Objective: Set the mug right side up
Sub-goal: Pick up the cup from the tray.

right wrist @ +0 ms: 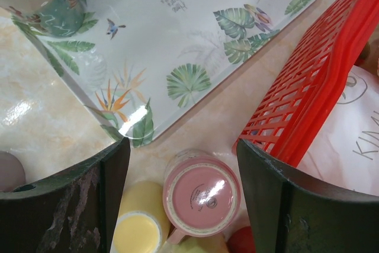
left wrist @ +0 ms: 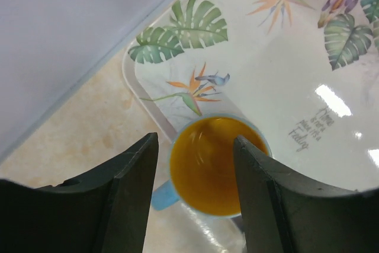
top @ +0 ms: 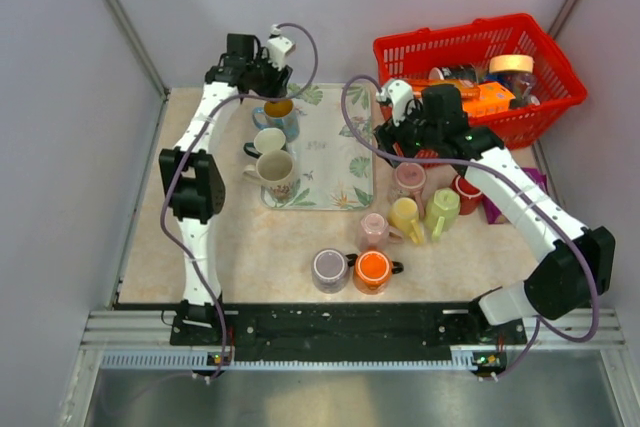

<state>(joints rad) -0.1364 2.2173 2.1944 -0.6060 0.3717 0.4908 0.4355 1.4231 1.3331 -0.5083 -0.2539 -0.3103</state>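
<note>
A pink mug (right wrist: 201, 191) stands upside down, base up, on the table between the leaf-print tray (right wrist: 177, 28) and the red basket (right wrist: 320, 87). My right gripper (right wrist: 183, 143) hangs open well above it, fingers clear of it; from the top view the same mug (top: 408, 179) sits under that gripper (top: 405, 147). A blue mug with an orange inside (left wrist: 216, 164) stands upright on the tray's far corner (left wrist: 142, 81). My left gripper (left wrist: 195, 140) is open over it, jaws above the rim.
A white mug (top: 268, 141) and a cream floral mug (top: 274, 171) stand on the tray (top: 335, 147). Yellow (top: 406, 217), green (top: 442, 209), red (top: 467, 190), pink (top: 373, 231), grey (top: 329, 269) and orange (top: 372, 270) mugs crowd the table. The basket (top: 480, 72) holds groceries.
</note>
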